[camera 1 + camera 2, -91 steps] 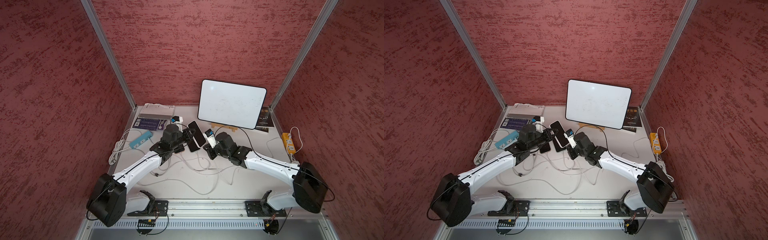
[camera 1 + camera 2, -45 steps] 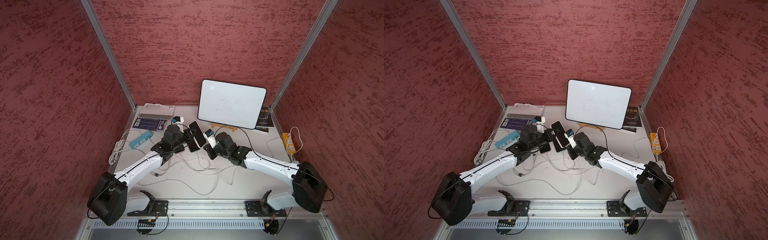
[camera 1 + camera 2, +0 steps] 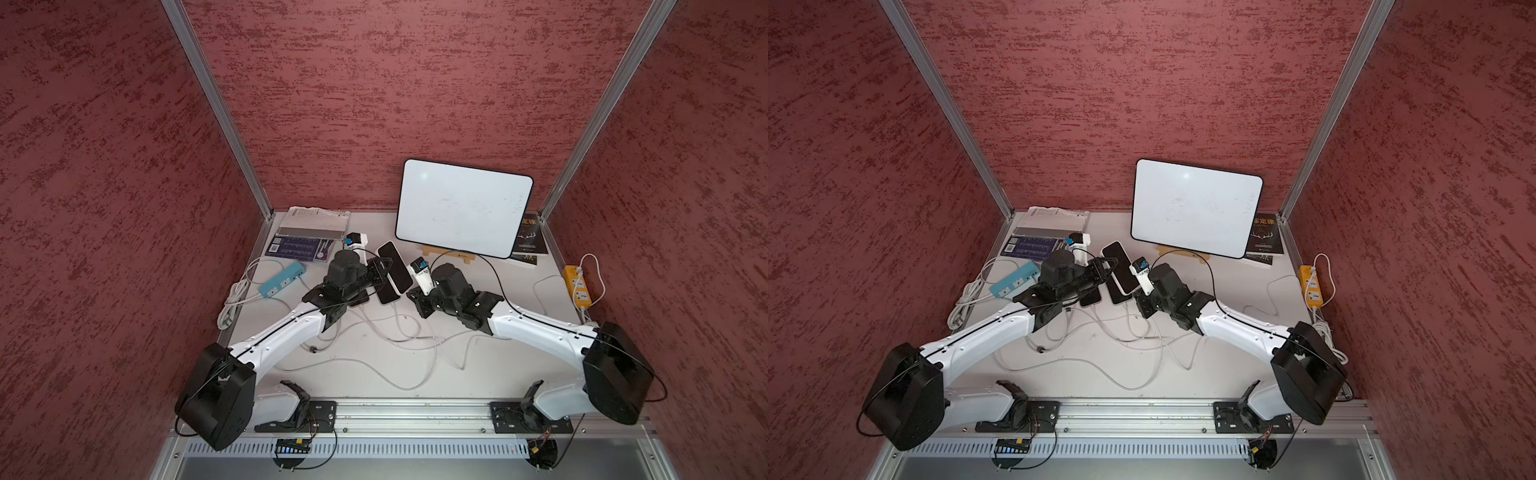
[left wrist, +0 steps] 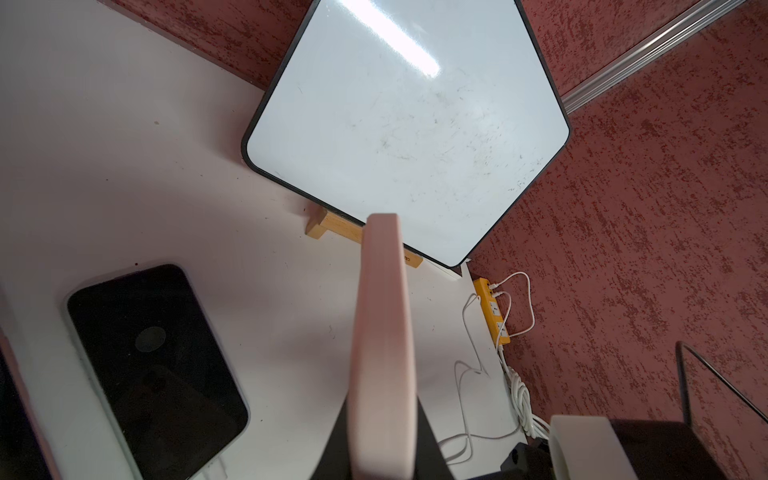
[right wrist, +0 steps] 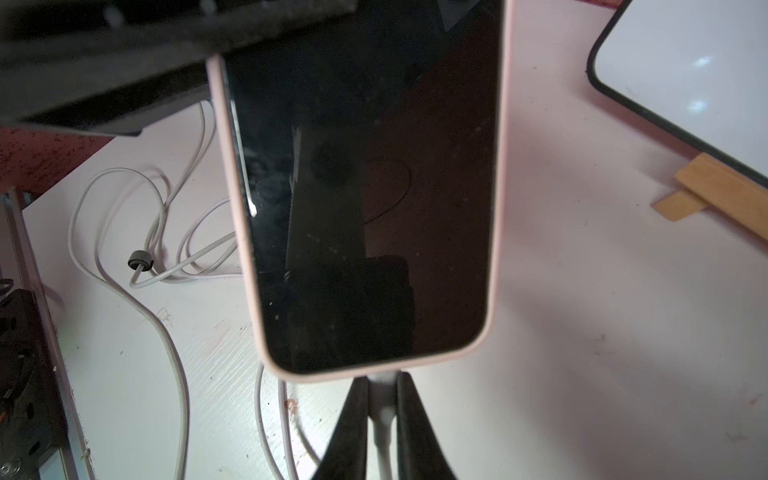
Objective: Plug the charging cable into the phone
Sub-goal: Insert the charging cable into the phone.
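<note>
Pinching a white charging cable (image 5: 383, 419) just behind its connector (image 5: 380, 379), the right gripper (image 5: 382, 388) holds the plug end against the bottom edge of a phone (image 5: 365, 187) in a pale pink case, as seen from the right wrist camera. Its two black fingers are drawn in narrow around the cable. The connector meets the middle of the case's lower rim, but how deep it sits cannot be told.

The phone, its screen dark, is held clear of the white table (image 3: 353, 374) by the left gripper (image 3: 383, 269), whose fingers are clamped tight on the handset's long left side, near the middle. In both top views the phone sits tilted between the two wrists, toward the rear of the table and in front of a whiteboard (image 3: 463, 208). The whiteboard stands on a wooden stand (image 4: 332, 224) against the red back wall.

A second phone (image 4: 153, 353) lies flat on the table just beside the raised one. Slack white cable loops across the surface between the arms. A yellow power strip (image 3: 577, 286) lies at the table's right edge and a blue power strip (image 3: 282, 279) toward its left.
</note>
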Robot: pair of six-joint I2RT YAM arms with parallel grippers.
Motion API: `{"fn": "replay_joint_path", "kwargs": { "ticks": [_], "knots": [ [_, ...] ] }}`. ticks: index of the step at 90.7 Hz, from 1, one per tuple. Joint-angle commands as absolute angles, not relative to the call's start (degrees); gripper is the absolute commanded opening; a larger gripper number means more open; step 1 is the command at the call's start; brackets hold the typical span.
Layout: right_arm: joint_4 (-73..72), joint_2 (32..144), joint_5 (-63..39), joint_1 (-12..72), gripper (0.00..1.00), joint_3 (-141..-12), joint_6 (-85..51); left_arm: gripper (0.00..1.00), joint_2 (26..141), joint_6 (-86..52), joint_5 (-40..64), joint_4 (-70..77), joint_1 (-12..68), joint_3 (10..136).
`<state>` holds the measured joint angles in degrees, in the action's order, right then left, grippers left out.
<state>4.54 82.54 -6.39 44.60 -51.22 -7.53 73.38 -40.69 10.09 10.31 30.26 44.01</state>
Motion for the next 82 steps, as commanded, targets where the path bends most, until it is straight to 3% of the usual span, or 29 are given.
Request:
{"fn": "replay_joint_path", "kwargs": {
  "ticks": [1,36,60,72,82],
  "knots": [
    [-9.6,80.3,-7.8,44.0,0.00,-55.1,-8.1,0.00,73.0,-39.5,15.4,6.2,32.4,43.0],
    [-8.8,79.8,-8.5,42.6,0.00,-55.4,-8.6,0.00,71.2,-40.3,14.5,5.2,31.7,42.4],
    [-6.2,77.4,-8.8,42.5,0.49,-53.7,-8.3,0.00,70.1,-40.5,14.3,5.2,29.1,44.1],
    [-3.3,75.0,-8.8,42.5,0.61,-53.0,-8.4,0.00,70.3,-39.9,15.2,5.8,27.9,44.8],
    [-0.8,72.8,-9.3,42.5,0.64,-52.2,-8.7,0.00,70.3,-39.6,15.8,6.5,27.2,44.6]
  ]
}}
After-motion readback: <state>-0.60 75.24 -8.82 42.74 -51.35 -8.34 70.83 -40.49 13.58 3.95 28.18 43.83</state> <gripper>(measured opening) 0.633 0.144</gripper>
